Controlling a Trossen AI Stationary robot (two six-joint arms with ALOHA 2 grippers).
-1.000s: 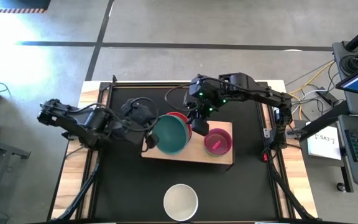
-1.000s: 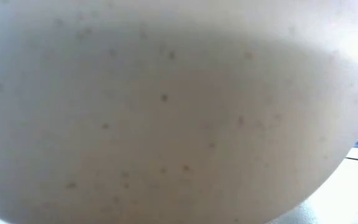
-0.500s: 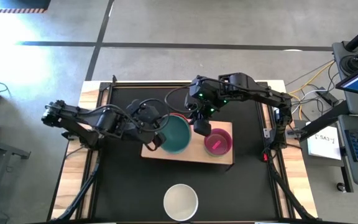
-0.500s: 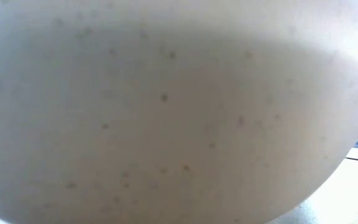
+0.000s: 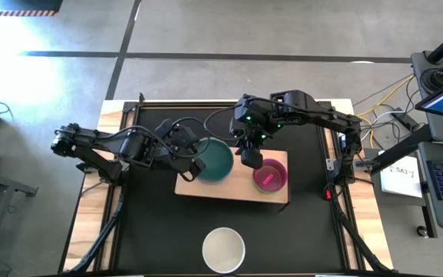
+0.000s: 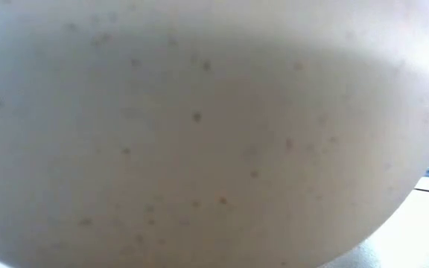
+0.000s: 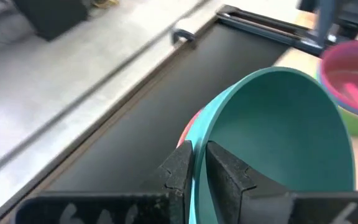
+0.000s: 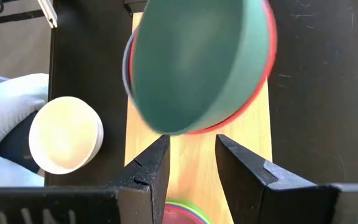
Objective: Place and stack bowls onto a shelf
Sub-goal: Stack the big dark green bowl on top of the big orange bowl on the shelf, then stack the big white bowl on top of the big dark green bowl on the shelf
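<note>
My left gripper (image 5: 196, 166) (image 7: 201, 167) is shut on a teal bowl (image 5: 215, 159) (image 8: 191, 62), which sits tilted over a red bowl (image 8: 261, 87) on the left part of the pale wooden shelf (image 5: 233, 185). A blue-grey rim (image 8: 127, 62) shows under the red one. My right gripper (image 5: 250, 158) (image 8: 191, 163) is open, above the shelf between that stack and the magenta bowl (image 5: 270, 175), which sits in a yellow-green one. A cream-white bowl (image 5: 223, 248) (image 8: 64, 134) stands on the black tabletop near the near edge and fills the low view (image 6: 199, 134). My left gripper pinches the teal bowl's rim (image 7: 202, 134) on its left side, one finger (image 7: 180, 168) outside the wall and one finger (image 7: 225, 171) inside. The fingers come level from the table's left. The bowl is tilted above the red bowl; whether it rests in it, I cannot tell.
Bare shelf wood (image 8: 194, 149) lies between the two stacks, under my right gripper. The black tabletop (image 5: 152, 223) surrounds the shelf. A monitor, keyboard and cables (image 5: 437, 154) stand beyond the table's right edge.
My left gripper has carried the teal bowl toward the far edge and down, over the red bowl, so that the red bowl is now almost covered in the high view. My right gripper has stayed open and nearly still.
</note>
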